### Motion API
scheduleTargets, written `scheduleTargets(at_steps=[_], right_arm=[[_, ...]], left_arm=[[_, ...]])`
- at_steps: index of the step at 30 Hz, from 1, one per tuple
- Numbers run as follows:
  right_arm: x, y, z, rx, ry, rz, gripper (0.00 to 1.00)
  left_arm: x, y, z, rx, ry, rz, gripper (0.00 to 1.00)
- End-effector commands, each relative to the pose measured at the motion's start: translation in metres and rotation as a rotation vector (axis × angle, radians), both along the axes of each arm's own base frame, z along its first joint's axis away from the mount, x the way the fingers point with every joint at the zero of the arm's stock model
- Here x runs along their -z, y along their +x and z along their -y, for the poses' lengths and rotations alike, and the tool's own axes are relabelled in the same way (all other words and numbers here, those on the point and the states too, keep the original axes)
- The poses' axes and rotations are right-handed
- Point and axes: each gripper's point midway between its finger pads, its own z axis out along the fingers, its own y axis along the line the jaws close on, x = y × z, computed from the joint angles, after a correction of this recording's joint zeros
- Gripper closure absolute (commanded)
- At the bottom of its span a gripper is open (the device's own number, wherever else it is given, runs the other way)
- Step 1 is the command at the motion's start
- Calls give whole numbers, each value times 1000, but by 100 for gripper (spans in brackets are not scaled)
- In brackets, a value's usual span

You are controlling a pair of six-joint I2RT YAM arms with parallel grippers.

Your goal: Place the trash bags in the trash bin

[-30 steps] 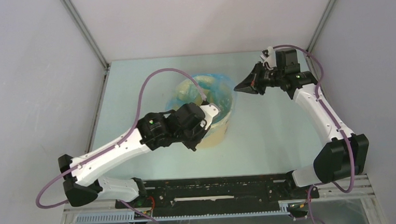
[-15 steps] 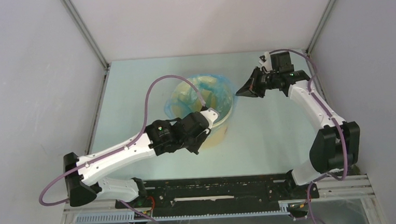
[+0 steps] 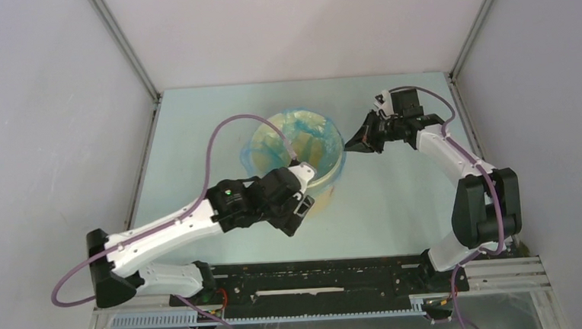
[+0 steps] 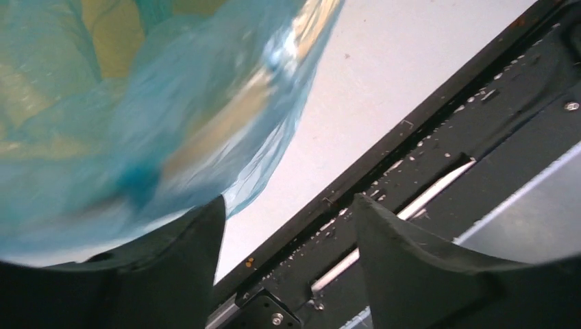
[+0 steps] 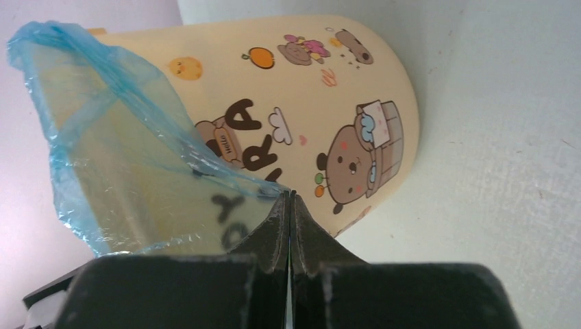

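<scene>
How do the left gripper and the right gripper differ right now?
The left gripper stands open at the near side of the trash bin, with nothing between its jaws. The right gripper is shut, pinching an edge of the trash bag at the bin's right side. Both sit close beside the bin.

A yellow bin (image 3: 321,196) stands mid-frame on the table (image 3: 397,200), with a blue bag (image 3: 261,146) lining it and spilling over its rim. The left gripper (image 3: 298,210) sits at the bin's lower edge. The right gripper (image 3: 351,147), tips together, meets the bag at the bin's right rim.
</scene>
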Motion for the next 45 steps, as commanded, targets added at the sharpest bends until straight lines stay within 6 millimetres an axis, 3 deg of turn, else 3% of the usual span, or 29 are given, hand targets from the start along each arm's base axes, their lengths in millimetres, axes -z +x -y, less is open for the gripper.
scheduleTargets(at_steps=[1, 7, 10, 12, 14, 17, 21, 22, 23, 26, 31, 35, 41, 43, 45], right_arm=[[-18, 5, -9, -29, 72, 50, 100], [-23, 2, -6, -30, 73, 53, 100], [-26, 1, -6, -24, 74, 58, 100], [-28, 0, -6, -24, 81, 56, 100], [-30, 0, -7, -22, 84, 56, 100], [-32, 1, -8, -20, 94, 58, 100], [-33, 3, -10, -20, 107, 56, 100], [-33, 3, -10, -20, 109, 53, 100], [-33, 3, -10, -20, 110, 52, 100], [-30, 2, -11, -23, 111, 42, 100], [-29, 4, -12, -28, 115, 39, 100], [-28, 5, -14, -30, 120, 37, 100], [-23, 3, -14, -37, 110, 29, 100], [-18, 3, -12, -28, 90, 21, 100], [-11, 5, -10, -15, 53, 21, 100]], left_arm=[[-87, 1, -9, -42, -254, 71, 22], [-180, 30, -51, -234, -680, 126, 9], [-192, 65, -86, -478, -792, 153, 6], [-175, 97, -116, -696, -845, 107, 6], [-148, 119, -133, -849, -939, -10, 7], [-138, 153, -138, -875, -1207, -88, 7], [-99, 172, -133, -929, -1295, -239, 10], [-85, 174, -133, -949, -1307, -269, 11], [-85, 178, -133, -951, -1332, -265, 14], [-56, 179, -132, -1017, -1340, -353, 32], [-52, 176, -119, -961, -1431, -409, 31], [-46, 175, -118, -968, -1474, -432, 39], [-39, 170, -99, -915, -1445, -494, 72], [-24, 170, -100, -955, -1399, -510, 87], [-3, 169, -104, -1014, -1311, -512, 95]])
